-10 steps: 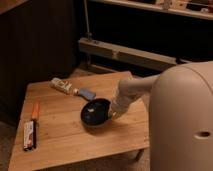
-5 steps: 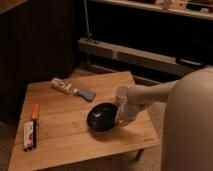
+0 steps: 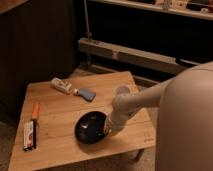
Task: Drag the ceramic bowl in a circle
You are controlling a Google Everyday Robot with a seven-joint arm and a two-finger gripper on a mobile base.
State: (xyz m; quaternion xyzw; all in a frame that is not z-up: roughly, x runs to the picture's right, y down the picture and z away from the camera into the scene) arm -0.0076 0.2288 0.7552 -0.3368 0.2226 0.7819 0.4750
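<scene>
Sliding toward the near edge since half a second ago, the round, glossy black ceramic bowl [image 3: 92,128] is now sitting on the front part of the low, pale wooden table [image 3: 60,107], left of where you last saw it. Your robot's cream-coloured gripper [image 3: 110,129] is reaching down at the bowl's right rim, its fingers closed tight; whether they are pinching the rim you cannot tell. Lying close together at the back are a small white bottle [image 3: 61,85] and a blue rectangular sponge [image 3: 87,94], while an orange marker [image 3: 35,111] and a flat striped packet [image 3: 30,135] are resting along the left side.
</scene>
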